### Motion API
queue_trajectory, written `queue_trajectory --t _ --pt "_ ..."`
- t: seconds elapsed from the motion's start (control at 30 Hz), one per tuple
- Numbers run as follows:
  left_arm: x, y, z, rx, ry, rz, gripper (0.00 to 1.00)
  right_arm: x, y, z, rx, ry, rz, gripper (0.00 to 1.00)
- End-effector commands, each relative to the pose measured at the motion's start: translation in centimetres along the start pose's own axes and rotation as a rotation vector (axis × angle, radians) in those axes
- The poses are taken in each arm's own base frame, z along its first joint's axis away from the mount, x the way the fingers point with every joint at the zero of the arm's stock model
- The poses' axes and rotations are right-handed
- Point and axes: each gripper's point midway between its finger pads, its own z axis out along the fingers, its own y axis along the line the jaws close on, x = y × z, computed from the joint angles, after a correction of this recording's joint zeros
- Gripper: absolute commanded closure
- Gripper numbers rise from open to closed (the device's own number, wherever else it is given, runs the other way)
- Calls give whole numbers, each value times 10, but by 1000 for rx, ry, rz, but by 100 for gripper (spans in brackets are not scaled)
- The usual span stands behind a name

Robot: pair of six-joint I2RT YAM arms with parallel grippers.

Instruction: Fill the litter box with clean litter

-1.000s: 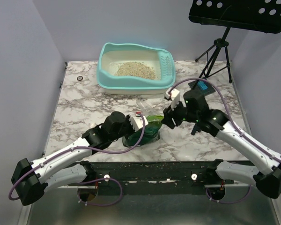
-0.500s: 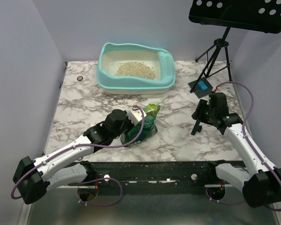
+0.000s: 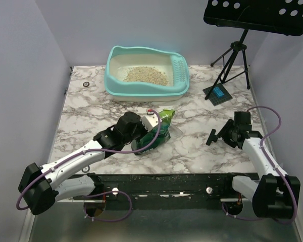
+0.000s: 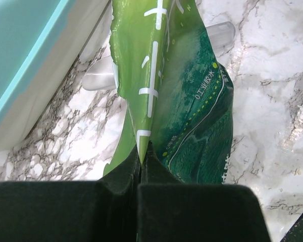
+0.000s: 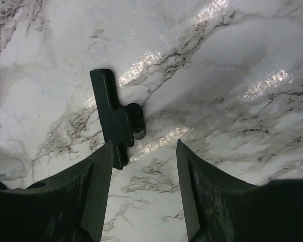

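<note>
The turquoise litter box (image 3: pixel 116 88) stands at the back middle, with a patch of tan litter (image 3: pixel 145 74) inside and the slotted scoop (image 3: pixel 180 69) against its right wall. Its wall also shows in the left wrist view (image 4: pixel 25 55). My left gripper (image 3: pixel 152 127) (image 4: pixel 142 151) is shut on the edge of the green litter pouch (image 3: pixel 160 130) (image 4: pixel 192 106), which stands tilted on the marble in front of the box. My right gripper (image 3: pixel 219 135) (image 5: pixel 144 143) is open and empty, low over the marble at the right.
A small black clip-like piece (image 5: pixel 116 118) (image 3: pixel 211 137) lies on the marble by my right gripper's left finger. A clear plastic piece (image 4: pixel 98 78) lies under the pouch. A music stand tripod (image 3: pixel 232 55) and a small blue-faced device (image 3: pixel 218 93) are at the back right.
My right gripper has moved away from the pouch top and pulled back to the right, down to the table. My left gripper has kept the pouch and shifted it slightly toward the box.
</note>
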Motion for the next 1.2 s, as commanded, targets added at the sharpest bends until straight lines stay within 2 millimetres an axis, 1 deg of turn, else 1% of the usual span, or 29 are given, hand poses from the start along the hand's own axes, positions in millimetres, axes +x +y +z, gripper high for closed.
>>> queue_trajectory --t 0.0,0.03,0.1,0.17,0.3,0.43,0.6,0.7,0.77,0.87,1.03,1.07,1.17 --pt "-58 -3 -9 57 -247 47 100 -3 6 12 -40 -4 31 41" --pt "-56 -8 -8 78 -252 47 100 -3 6 15 -40 -6 34 41" --pt "-48 -19 -5 126 -245 44 100 -1 13 18 -75 17 38 43" --pt "-44 -25 -2 150 -242 34 100 -2 18 20 -96 16 41 43" --pt "-37 -23 2 137 -213 26 100 -3 24 26 -120 32 39 46" --pt "-32 -18 5 107 -181 23 100 1 24 32 -111 58 37 48" --pt "-31 -15 4 92 -174 25 100 4 22 35 -108 68 33 56" --pt "-31 -14 2 81 -177 25 100 4 22 36 -109 68 32 64" --pt "-31 -12 1 75 -182 25 98 6 21 36 -108 73 32 67" --pt "-32 -10 -2 62 -191 28 96 11 20 40 -107 94 28 75" --pt "-32 -9 -5 53 -202 25 91 14 21 45 -112 109 28 80" --pt "-32 -8 -6 49 -202 21 90 16 21 46 -112 115 31 84" --pt "-31 -8 -5 47 -200 17 88 17 23 48 -128 111 31 100"
